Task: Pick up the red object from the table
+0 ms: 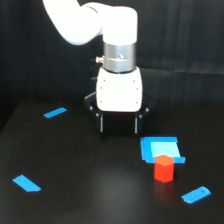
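The white robot arm's hand hovered at frame centre, fingers apart and empty, apparently ready to grasp the small red-orange chunky block resting lower right on the matte black tabletop.

The gripper hangs mid-frame, fingers parted, gripping nothing — the red object sits lower right on the table, just in front of a blue square piece.

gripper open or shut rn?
Open. The gripper has its two dark fingers hanging apart with nothing between them, away from the red object.
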